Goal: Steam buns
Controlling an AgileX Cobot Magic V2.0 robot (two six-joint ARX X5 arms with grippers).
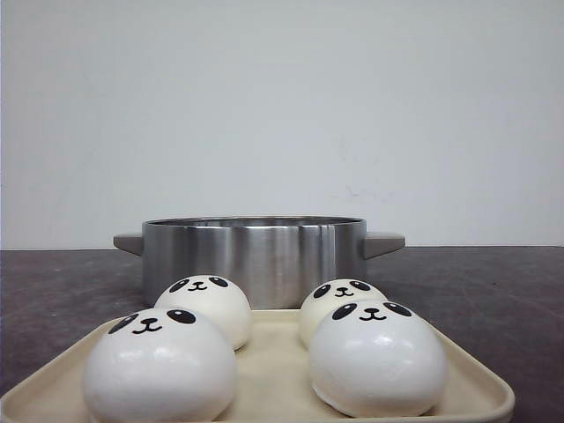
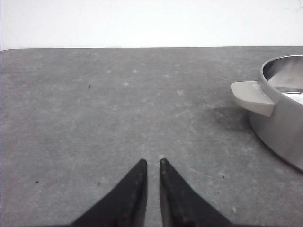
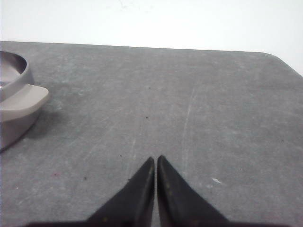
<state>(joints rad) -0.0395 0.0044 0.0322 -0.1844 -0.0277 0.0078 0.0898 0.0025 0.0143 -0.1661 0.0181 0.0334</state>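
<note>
Black left tool [image 2: 152, 163] and right tool [image 3: 155, 160], tips nearly together, hover low over the table [image 3: 213, 118].

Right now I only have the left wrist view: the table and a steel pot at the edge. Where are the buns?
Observer: Four panda-faced buns sit on a beige tray in front of the pot.
Operator: Any inside the pot?
Observer: No, all four are on the tray.
Operator: And the other arm?
Observer: The right gripper has its jaws shut on nothing, above the table beside the pot's other handle.
</note>
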